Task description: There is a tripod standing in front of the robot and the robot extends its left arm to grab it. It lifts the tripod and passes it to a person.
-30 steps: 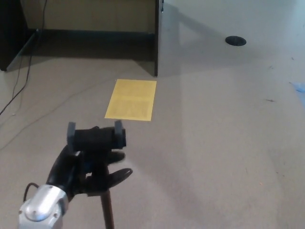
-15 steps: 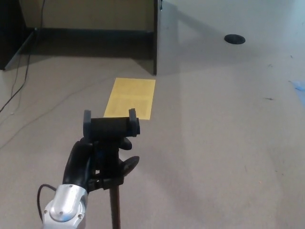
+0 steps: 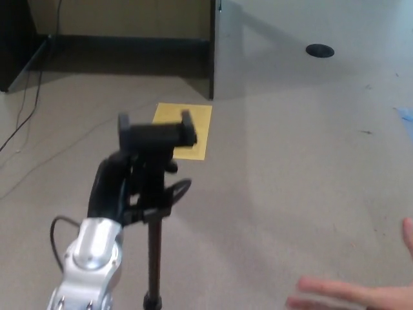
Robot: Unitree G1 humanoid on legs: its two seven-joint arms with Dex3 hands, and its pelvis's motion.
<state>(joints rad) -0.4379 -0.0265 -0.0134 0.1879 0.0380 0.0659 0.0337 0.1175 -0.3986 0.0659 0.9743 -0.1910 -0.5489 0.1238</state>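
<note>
1. The tripod is held up off the floor at the near left, its clamp head at the top and its dark pole running down to the near edge of the view.
2. The left hand is wrapped around the tripod just below the clamp head, fingers closed on it; the silver forearm comes in from the near left corner.
3. The right hand is out of view.
4. A person's hand, palm open, reaches in at the near right corner, well apart from the tripod, with bare floor between them.
5. A yellow sheet lies flat on the floor just beyond the clamp head, partly hidden by it.
6. Far behind stands a dark desk panel, its edge upright; a cable trails along the far left, and a round black floor cap sits far right.
7. Compared with half a second ago, the tripod and left hand sit higher in the view, now overlapping the yellow sheet, and the person's hand has newly appeared.
</note>
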